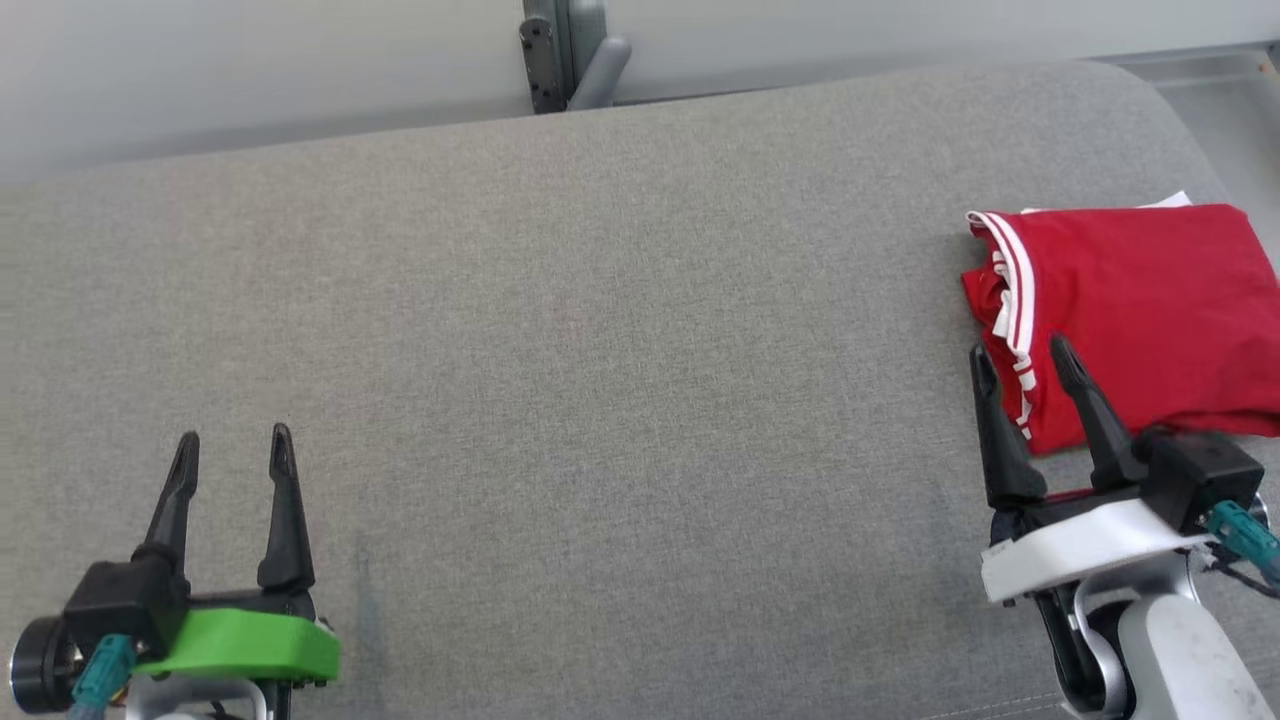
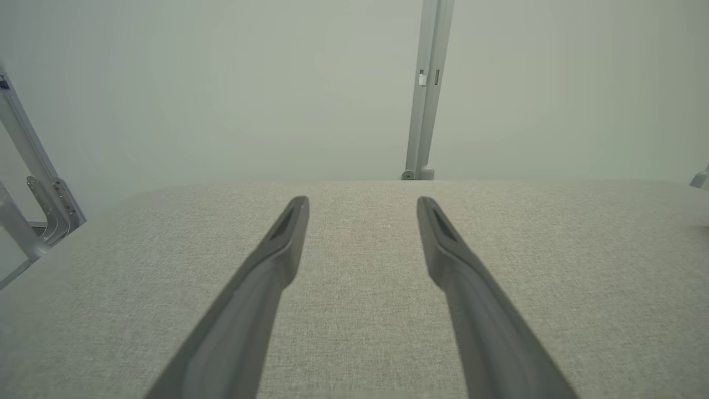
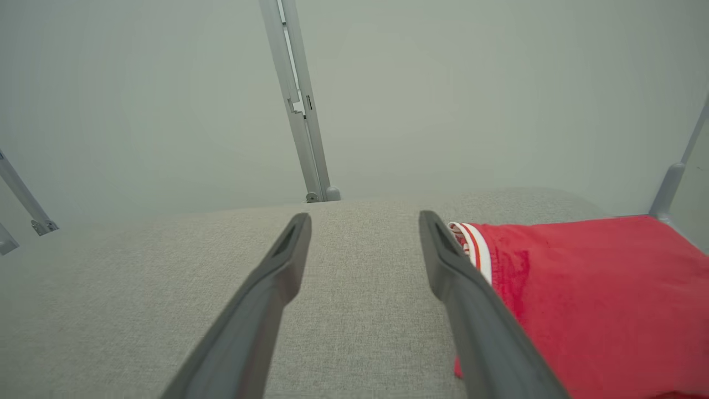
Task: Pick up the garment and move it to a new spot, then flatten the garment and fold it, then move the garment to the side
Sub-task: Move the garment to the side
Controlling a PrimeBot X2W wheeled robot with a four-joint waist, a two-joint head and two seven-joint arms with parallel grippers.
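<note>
I am holding my left tool (image 1: 235, 436) released, its two long dark fingers spread apart with nothing between them, hovering over the near left part of the grey fabric-covered worktop (image 1: 600, 380). A green bracket (image 1: 245, 640) is sitting just behind the fingers on that wrist. Seen along its own fingers, the left tool (image 2: 363, 202) is pointing across bare worktop (image 2: 360, 332) toward a grey metal post (image 2: 426, 94) standing at the far edge against a pale wall (image 2: 221, 83).

My right tool (image 1: 1019, 349) is also standing released, jaws wide and grasping nothing, at the near right of the worktop, with a white bracket (image 1: 1080, 545) behind its fingers.

The garment (image 1: 1140, 290) is lying at the right end of the worktop, well apart from my left tool. It is red, folded into a rough rectangle, with white striped trim running down its left edge and bunching a little there. A thin white edge (image 1: 1165, 203) is peeking out at its far side; I cannot tell what it is.

From the head view my right fingertips are overlapping the garment's near left corner. In the right wrist view, the gap of the right tool (image 3: 364, 217) is showing only bare worktop (image 3: 360, 310), while the garment (image 3: 587, 293) is lying just to the right of the right-hand finger, which is crossing its left edge. I cannot tell whether that finger is touching the cloth. The metal post (image 3: 299, 111) is rising beyond the far edge.
</note>
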